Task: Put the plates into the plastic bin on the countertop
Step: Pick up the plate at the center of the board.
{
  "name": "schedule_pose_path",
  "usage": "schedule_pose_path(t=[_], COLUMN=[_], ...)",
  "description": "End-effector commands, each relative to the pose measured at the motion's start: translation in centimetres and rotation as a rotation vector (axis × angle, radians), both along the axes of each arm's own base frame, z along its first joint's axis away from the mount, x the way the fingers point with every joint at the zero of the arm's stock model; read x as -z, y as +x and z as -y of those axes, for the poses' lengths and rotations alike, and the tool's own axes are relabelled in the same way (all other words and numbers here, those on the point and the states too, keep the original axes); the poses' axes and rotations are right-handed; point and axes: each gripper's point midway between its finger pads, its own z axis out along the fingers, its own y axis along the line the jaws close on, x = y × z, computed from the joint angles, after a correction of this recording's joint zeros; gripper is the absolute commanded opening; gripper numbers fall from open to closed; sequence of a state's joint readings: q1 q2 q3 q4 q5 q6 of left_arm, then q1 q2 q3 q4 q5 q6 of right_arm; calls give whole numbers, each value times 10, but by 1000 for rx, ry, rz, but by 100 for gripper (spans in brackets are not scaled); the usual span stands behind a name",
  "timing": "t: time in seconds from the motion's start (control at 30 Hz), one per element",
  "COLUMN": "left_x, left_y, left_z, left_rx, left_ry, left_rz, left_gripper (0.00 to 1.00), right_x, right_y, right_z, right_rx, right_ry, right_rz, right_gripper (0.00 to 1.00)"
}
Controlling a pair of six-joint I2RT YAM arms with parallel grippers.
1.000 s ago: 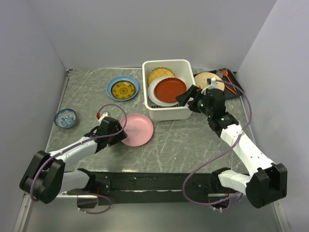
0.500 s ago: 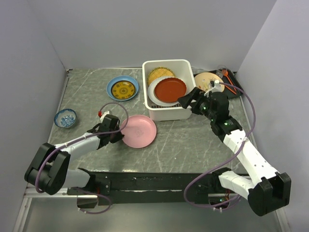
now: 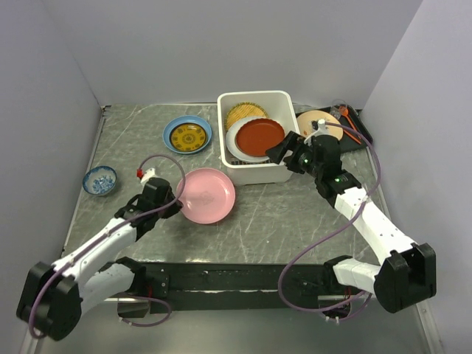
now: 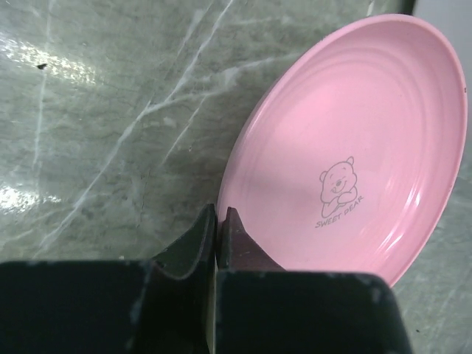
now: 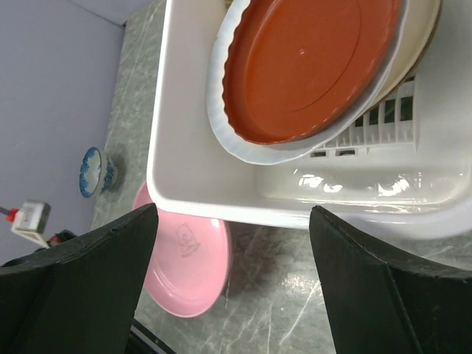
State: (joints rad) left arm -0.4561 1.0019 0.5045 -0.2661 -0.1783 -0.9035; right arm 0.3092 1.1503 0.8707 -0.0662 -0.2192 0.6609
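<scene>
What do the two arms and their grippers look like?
The left arm and right arm have white link shells, black joints and bases, a purple cable looping along each. The left gripper and right gripper have matte black, blocky fingers. A red-and-white connector sits at the left wrist.

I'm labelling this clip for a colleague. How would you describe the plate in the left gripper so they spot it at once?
Start at the white plastic bin at the back of the countertop; just in front of its left corner is the pink plate, its rim pinched by the left gripper. Unlike its neighbours, it is plain pink with a bear drawing.
</scene>
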Motion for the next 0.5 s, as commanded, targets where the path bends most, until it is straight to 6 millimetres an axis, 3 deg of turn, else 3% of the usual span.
schedule_pose_path(t=[0.0,0.47], left_x=[-29,-105], left_y=[-1,0], left_z=[-6,31], left_rx=[-21,179], left_ry=[-8,-169], left_rz=[71,273], left_gripper=[1,1], right_x=[-34,-26], right_y=[3,-24], right_z=[-14,-45], right_rx=[-58,-248], right_ry=[33,93], right_rz=[80,48], right_gripper=[90,90])
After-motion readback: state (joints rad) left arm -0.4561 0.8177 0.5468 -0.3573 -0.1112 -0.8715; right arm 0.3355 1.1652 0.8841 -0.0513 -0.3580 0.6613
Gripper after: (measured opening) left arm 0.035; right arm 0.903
